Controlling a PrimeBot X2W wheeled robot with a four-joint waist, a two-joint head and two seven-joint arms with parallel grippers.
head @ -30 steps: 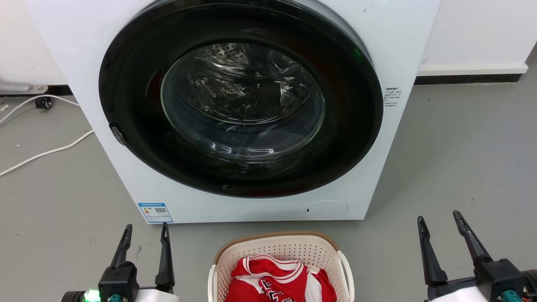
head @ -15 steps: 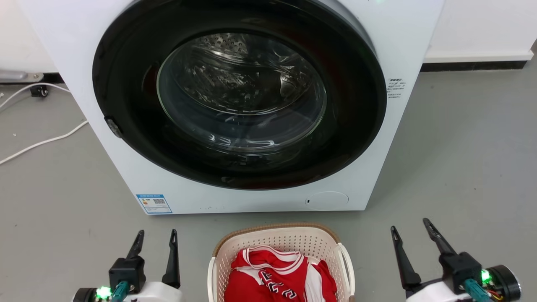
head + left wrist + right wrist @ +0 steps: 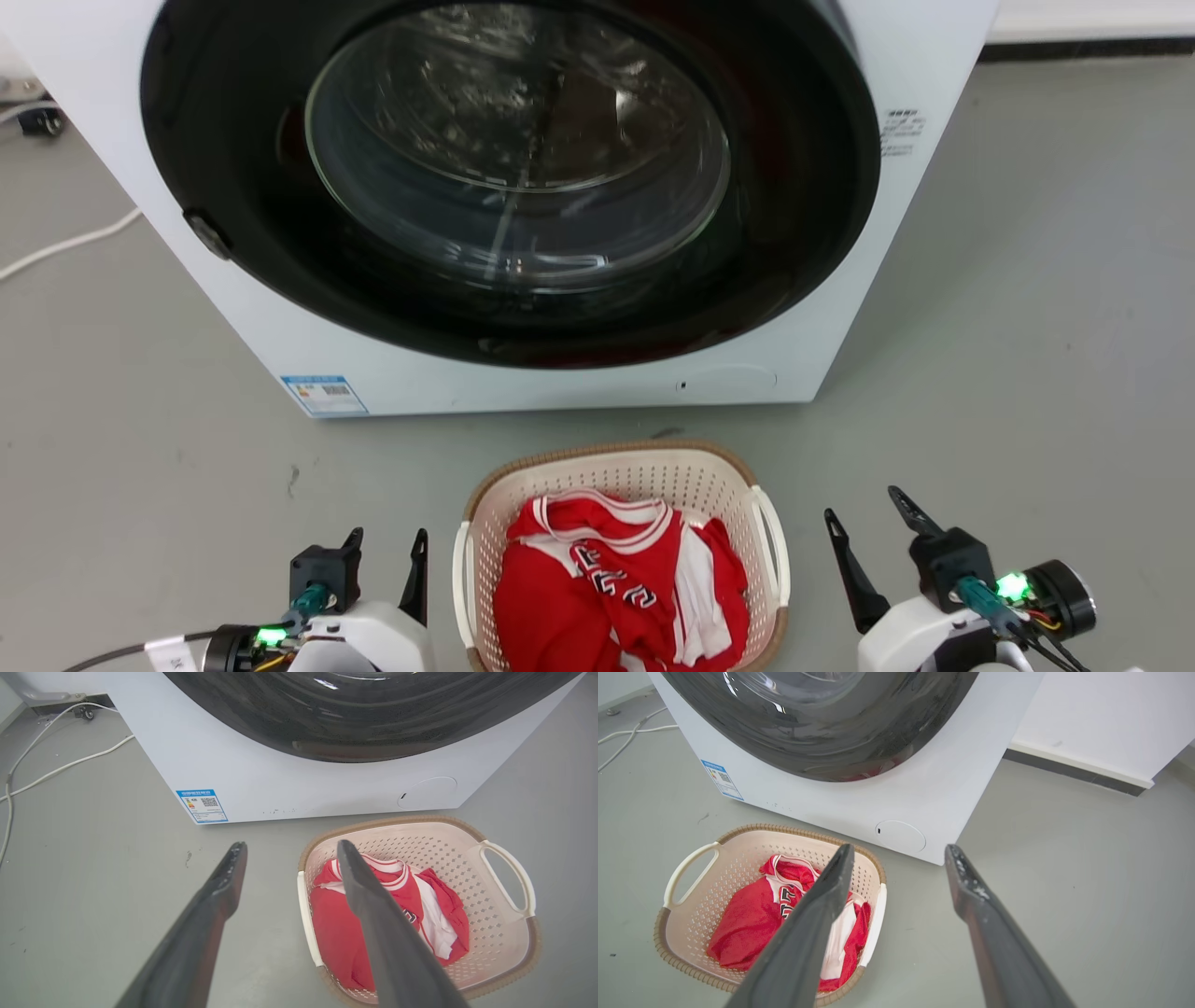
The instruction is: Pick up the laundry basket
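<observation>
Basket [image 3: 611,450] sits bottom centre, red jersey [image 3: 597,588] inside. Left gripper [image 3: 388,537] and right gripper [image 3: 863,504] flank it, both spread, clear of it.

Grey floor [image 3: 1027,327]: washer [image 3: 560,392], laundry basket [image 3: 607,453], cable [image 3: 65,245]
</observation>
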